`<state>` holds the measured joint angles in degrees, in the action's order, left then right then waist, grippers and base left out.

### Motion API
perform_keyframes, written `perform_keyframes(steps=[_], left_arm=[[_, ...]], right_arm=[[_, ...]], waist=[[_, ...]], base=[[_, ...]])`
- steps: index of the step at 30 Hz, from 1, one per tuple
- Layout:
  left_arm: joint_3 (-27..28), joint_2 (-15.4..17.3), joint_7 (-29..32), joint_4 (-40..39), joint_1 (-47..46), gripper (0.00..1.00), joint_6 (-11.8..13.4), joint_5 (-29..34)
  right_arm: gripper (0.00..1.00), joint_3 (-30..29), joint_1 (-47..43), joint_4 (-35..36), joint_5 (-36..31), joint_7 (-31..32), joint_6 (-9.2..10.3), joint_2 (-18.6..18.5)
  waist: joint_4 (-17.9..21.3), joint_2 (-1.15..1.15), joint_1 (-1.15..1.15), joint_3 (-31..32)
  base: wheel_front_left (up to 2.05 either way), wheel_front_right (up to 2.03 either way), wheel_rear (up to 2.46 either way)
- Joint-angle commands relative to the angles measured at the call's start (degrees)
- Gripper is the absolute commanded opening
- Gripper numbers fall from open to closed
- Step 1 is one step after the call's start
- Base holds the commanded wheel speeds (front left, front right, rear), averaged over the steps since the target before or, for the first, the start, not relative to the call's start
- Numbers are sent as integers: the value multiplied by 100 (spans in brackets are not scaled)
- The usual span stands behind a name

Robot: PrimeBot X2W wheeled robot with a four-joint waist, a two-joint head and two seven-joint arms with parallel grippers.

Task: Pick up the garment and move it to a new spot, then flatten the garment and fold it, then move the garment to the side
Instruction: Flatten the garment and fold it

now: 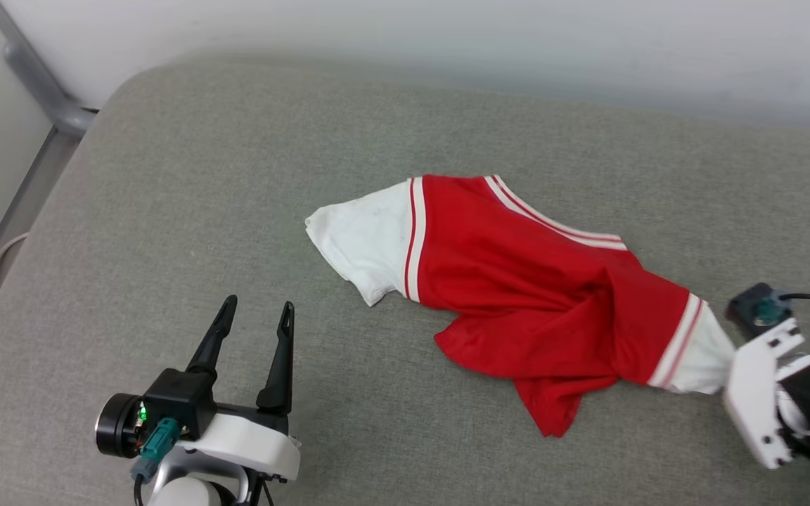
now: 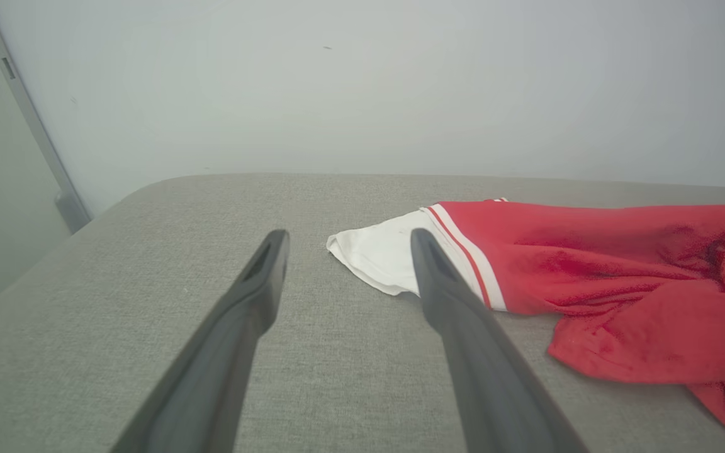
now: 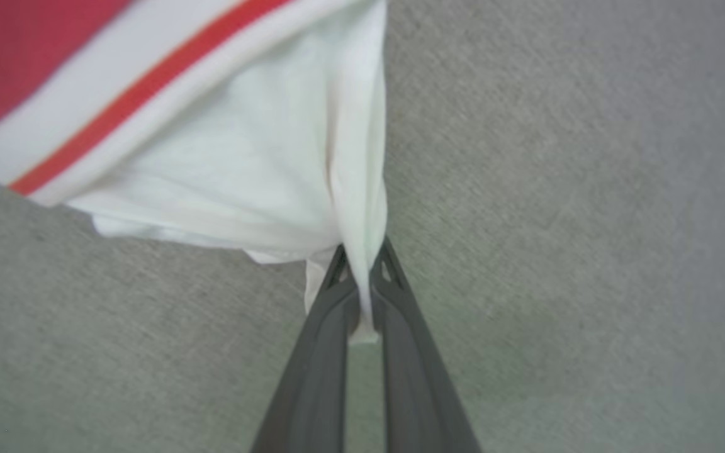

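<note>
Pinching garment [image 3: 224, 157] sleeve – right hand [image 3: 362, 255], grip plain in wrist view | left hand [image 1: 259, 303] spread, empty

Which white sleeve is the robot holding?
The sleeve on the robot's right: the right gripper has its jaws shut on it. The other sleeve lies loose near the open left gripper.

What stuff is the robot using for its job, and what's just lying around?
For the job: the garment, the right gripper pinching its white sleeve, the open left gripper.
Just there: the grey cushion, the metal pole, the wall.
</note>
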<state>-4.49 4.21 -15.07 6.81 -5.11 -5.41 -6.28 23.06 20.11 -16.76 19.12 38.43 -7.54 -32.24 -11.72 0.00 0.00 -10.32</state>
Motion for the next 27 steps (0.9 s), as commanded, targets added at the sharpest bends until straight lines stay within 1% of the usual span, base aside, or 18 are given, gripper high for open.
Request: perform_keyframes(steps=[1, 7, 9, 11, 13, 15, 18, 19, 20, 23, 27], left_arm=[[19, -24, -15, 0, 36, 100, -6, 22], [21, -59, -15, -11, 42, 100, -47, 44], [48, -68, -15, -35, 35, 100, -52, 52], [57, -76, -15, -47, 2, 100, -60, 59], [51, -84, -15, -50, -66, 100, -80, 77], [36, -93, -15, -49, -117, 100, -94, 82], [13, -101, -15, -27, -161, 100, -101, 88], [15, -104, -15, -22, -185, 100, -107, 86], [23, -106, -15, -16, -204, 100, -112, 86], [47, -112, -15, 23, -225, 100, -118, 100], [130, -105, -15, 97, -167, 100, -135, 125]], right_arm=[[0, 40, -78, 29, 9, 58, 10, -193], [0, 210, 21, 261, 11, 197, 10, -1416], [0, 210, 74, 182, 65, 182, 10, -1785], [0, 169, 151, 29, 34, 80, 10, -2065], [0, 139, 223, -195, -51, -98, 10, -2255], [0, 59, 313, -499, -141, -326, 10, -2332], [0, -153, 460, -983, -233, -677, 10, -2212], [27, -225, 514, -1125, -291, -829, 10, -2154], [100, -315, 559, -1268, -327, -977, 10, -2078], [100, -534, 641, -1667, -423, -1371, 10, -1780], [100, -861, 796, -1943, -395, -1986, 10, -1317]], waist=[[82, 0, 0, 89], [102, 0, 0, 102], [86, 0, 0, 41], [56, 0, 0, -37], [12, 0, 0, -125], [-35, 0, 0, -213], [-105, 0, 0, -311], [-118, 0, 0, -332], [-126, 0, 0, -345], [-129, 0, 0, -324], [-36, 0, 0, -162]], base=[[0, 0, 0], [0, 0, 0], [0, 0, 0], [0, 0, 0], [0, 0, 0], [0, 0, 0], [0, 0, 0], [0, 0, 0], [0, 0, 0], [0, 0, 0], [0, 0, 0]])
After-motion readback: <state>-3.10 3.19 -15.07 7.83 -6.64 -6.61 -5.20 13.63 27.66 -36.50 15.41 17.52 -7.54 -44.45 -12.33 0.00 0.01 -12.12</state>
